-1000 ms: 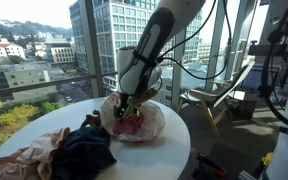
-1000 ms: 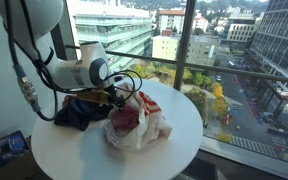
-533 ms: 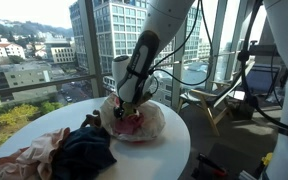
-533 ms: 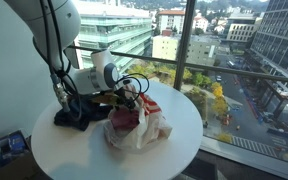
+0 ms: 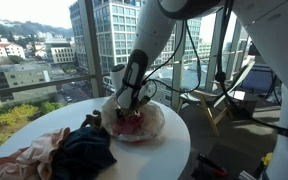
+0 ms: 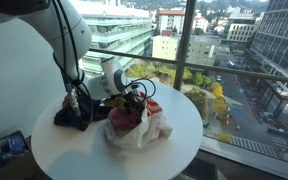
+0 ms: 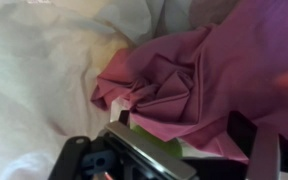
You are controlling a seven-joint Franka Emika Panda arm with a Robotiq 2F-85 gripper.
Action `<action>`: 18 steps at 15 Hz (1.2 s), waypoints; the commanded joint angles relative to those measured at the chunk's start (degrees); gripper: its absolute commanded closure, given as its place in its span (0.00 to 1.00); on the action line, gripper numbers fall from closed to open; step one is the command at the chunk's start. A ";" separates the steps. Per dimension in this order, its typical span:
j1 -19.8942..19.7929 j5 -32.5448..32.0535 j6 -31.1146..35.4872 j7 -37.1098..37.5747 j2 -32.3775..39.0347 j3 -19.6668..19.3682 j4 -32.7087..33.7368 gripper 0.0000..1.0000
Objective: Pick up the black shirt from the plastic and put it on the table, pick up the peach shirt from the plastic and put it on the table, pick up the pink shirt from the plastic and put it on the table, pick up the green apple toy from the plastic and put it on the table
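Two shirts lay nearest on the round counter (image 5: 166, 155): the black shirt (image 5: 82, 152) and, to its left, the peach shirt (image 5: 29, 157). Beyond them sat the plastic bag (image 5: 154, 125), holding the crumpled pink shirt (image 7: 184, 80). The hand (image 7: 182, 125) was down inside the bag, released, its fingers spread either side of the pink folds. A sliver of green (image 7: 170, 148) showed beneath the fabric, too hidden to identify.

Your arm (image 5: 156, 35) bends steeply down from above, wrist pointing downward; your gripper (image 7: 189, 138) sits low with jaws spread wide, both fingers (image 7: 256, 142) showing along the wrist view's bottom edge
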 commanded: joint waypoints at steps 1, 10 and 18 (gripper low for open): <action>1.05 1.70 -1.58 1.21 4.28 -1.88 4.35 0.00; -0.67 6.79 -4.81 -0.78 4.83 0.24 5.99 0.64; -1.53 7.52 -14.93 -2.41 -5.09 1.61 2.28 0.97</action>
